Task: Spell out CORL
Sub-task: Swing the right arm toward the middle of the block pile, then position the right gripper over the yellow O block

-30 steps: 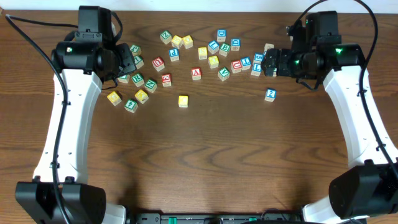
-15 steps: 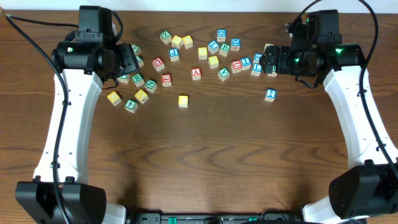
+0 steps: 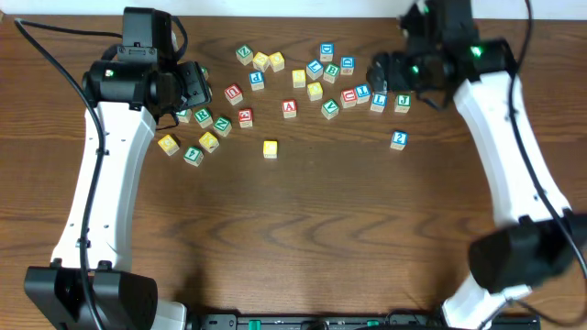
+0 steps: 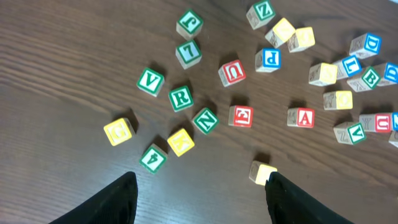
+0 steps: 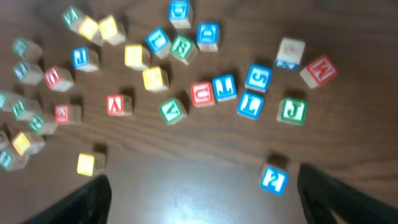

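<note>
Lettered wooden blocks lie scattered across the far half of the table. A green R block [image 3: 203, 116] lies at the left and shows in the left wrist view [image 4: 181, 98]. A blue L block [image 3: 378, 99] lies at the right and shows in the right wrist view [image 5: 250, 104]. Beside it is a red block [image 5: 202, 94] that reads C or U. I cannot pick out an O. My left gripper [image 3: 190, 85] is open and empty above the left cluster [image 4: 199, 199]. My right gripper [image 3: 381, 71] is open and empty above the right cluster [image 5: 202, 199].
A blue 2 block [image 3: 399, 139] and a plain yellow block [image 3: 270, 148] lie apart, nearer the front. A green J block [image 3: 403, 101] sits right of the L. A red A block [image 3: 290, 107] is mid-cluster. The wooden table [image 3: 303, 229] runs toward me.
My right arm has swung left and toward the back, uncovering the green J block. The left arm has shifted slightly right. No block has moved.
</note>
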`<control>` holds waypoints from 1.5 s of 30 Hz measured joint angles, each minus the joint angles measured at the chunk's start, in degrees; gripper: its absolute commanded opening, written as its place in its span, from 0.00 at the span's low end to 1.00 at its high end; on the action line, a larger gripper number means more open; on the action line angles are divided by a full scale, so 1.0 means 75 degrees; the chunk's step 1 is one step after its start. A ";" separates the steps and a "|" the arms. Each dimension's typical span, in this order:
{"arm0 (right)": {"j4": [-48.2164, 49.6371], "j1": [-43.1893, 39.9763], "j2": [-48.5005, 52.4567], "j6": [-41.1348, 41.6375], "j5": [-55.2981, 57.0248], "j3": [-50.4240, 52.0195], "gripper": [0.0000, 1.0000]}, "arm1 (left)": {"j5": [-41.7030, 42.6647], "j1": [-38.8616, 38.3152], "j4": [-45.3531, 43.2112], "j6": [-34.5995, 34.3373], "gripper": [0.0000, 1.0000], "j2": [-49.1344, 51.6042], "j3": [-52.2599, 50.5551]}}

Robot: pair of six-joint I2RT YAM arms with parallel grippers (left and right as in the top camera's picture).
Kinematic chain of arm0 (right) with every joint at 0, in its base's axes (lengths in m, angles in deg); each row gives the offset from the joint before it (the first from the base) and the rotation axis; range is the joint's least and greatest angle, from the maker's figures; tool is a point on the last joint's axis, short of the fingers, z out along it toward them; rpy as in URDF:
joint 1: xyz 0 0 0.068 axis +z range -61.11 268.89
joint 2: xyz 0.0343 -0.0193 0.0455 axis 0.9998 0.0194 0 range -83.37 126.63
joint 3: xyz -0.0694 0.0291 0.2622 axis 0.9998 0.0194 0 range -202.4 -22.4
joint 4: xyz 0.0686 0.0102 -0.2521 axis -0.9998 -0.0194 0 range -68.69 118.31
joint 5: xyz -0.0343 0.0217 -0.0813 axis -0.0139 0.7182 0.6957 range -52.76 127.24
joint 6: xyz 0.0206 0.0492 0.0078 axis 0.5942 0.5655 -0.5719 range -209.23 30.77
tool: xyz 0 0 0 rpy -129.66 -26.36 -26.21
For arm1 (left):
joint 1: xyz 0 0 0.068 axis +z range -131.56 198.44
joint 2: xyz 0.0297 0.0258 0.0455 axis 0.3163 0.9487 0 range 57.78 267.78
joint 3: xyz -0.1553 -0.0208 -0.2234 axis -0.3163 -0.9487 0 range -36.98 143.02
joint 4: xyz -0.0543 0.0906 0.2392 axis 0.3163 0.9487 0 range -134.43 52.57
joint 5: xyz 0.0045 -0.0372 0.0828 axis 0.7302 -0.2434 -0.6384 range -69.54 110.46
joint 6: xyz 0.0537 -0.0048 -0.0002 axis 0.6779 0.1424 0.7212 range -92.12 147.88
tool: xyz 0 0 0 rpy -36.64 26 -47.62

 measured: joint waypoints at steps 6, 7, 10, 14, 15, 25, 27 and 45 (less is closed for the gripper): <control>-0.0627 0.0562 0.1894 -0.0076 0.0551 -0.2448 0.84 | -0.0140 0.0000 0.0003 0.0000 0.65 0.0000 0.0000; -0.0609 0.0644 0.2145 -0.0076 0.0606 -0.2669 0.83 | -0.0143 0.0000 0.0006 0.0000 0.65 0.0000 0.0000; -0.0466 0.0877 0.2731 -0.0067 0.0717 -0.2908 0.81 | -0.0163 0.0000 0.0006 0.0000 0.65 0.0000 0.0000; -0.0119 0.1166 0.3442 -0.0050 0.0784 -0.2926 0.78 | -0.0166 0.0000 0.0006 0.0000 0.65 0.0000 0.0000; -0.0015 0.1227 0.3585 -0.0052 0.0790 -0.2926 0.77 | -0.0166 0.0000 0.0006 0.0000 0.65 0.0000 0.0000; 0.0790 0.1973 0.4538 -0.0047 0.1408 -0.2926 0.67 | -0.0169 0.0000 0.0064 0.0000 0.65 0.0000 0.0000; 0.0895 0.2072 0.4622 -0.0052 0.1629 -0.2926 0.64 | -0.0169 0.0000 0.0064 0.0000 0.65 0.0000 0.0000; 0.1139 0.2122 0.4809 0.0309 0.2294 -0.2926 0.63 | -0.0169 0.0000 0.0064 0.0000 0.65 0.0000 0.0000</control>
